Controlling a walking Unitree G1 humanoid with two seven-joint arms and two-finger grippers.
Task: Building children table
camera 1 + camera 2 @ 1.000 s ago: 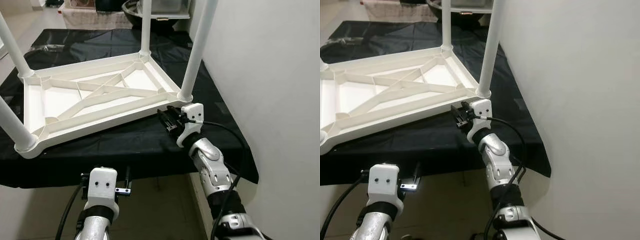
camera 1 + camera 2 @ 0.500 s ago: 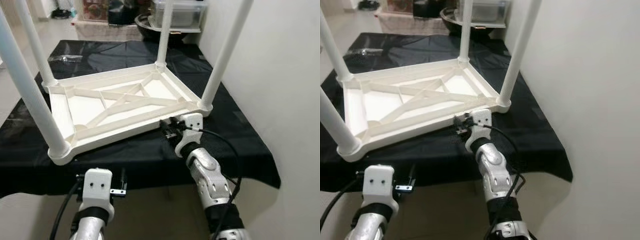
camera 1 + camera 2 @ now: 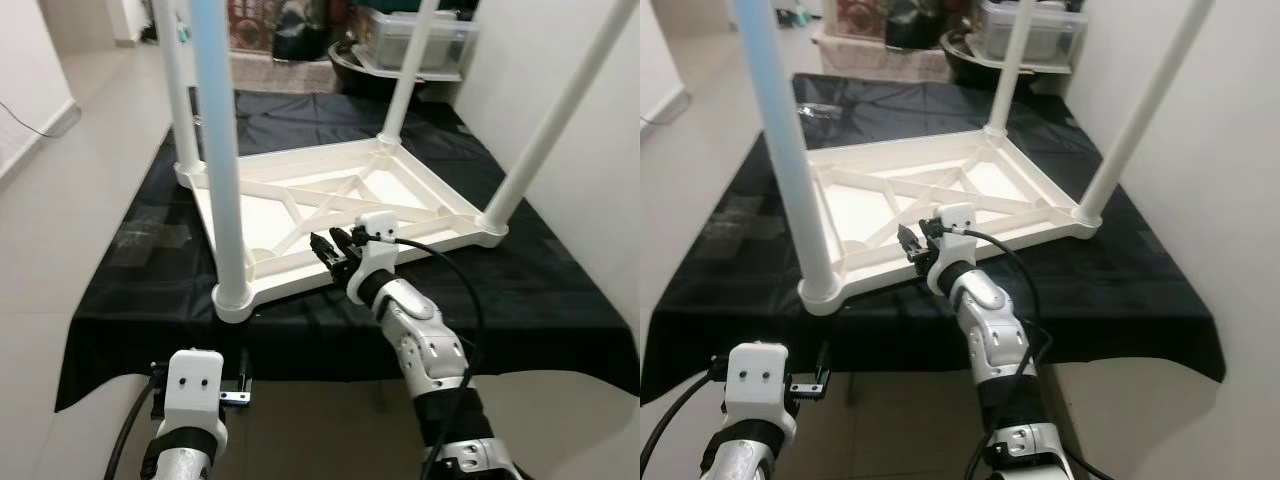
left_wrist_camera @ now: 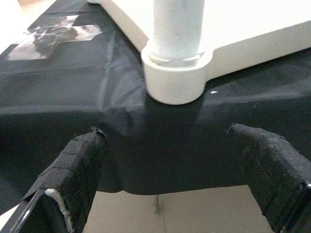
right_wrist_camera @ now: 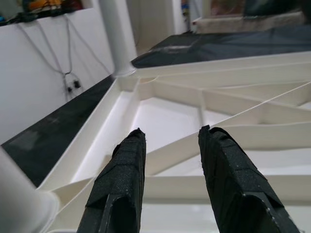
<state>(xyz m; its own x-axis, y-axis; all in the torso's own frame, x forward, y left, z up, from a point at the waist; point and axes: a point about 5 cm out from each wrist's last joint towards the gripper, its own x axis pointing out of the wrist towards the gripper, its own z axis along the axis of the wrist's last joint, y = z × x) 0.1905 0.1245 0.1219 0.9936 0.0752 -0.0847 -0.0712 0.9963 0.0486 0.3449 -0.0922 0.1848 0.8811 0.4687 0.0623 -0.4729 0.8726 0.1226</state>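
Observation:
The white plastic children's table (image 3: pixel 300 276) lies upside down on a black cloth (image 3: pixel 140 290), its legs pointing up. My right gripper (image 3: pixel 335 245) hovers open over the near long rim, between the near-left leg (image 3: pixel 222 170) and the near-right leg (image 3: pixel 550 130); its wrist view looks between the fingertips (image 5: pixel 131 145) at the ribbed underside (image 5: pixel 194 121). My left gripper (image 3: pixel 243 380) hangs open below the cloth's front edge. Its wrist view shows the near-left leg's foot socket (image 4: pixel 177 68) ahead, apart from its fingers (image 4: pixel 77 165).
A white wall (image 3: pixel 610 170) runs close along the right. Behind the table stand a clear storage box (image 3: pixel 425 35) and a dark bowl (image 3: pixel 355 65). Open pale floor (image 3: pixel 70 200) lies to the left, and the cloth's front edge (image 3: pixel 330 365) hangs before me.
The whole view has swung, so the table sits further right in the picture. My right gripper has gone from beside the near-right leg to the middle of the near rim. The left arm has moved sideways.

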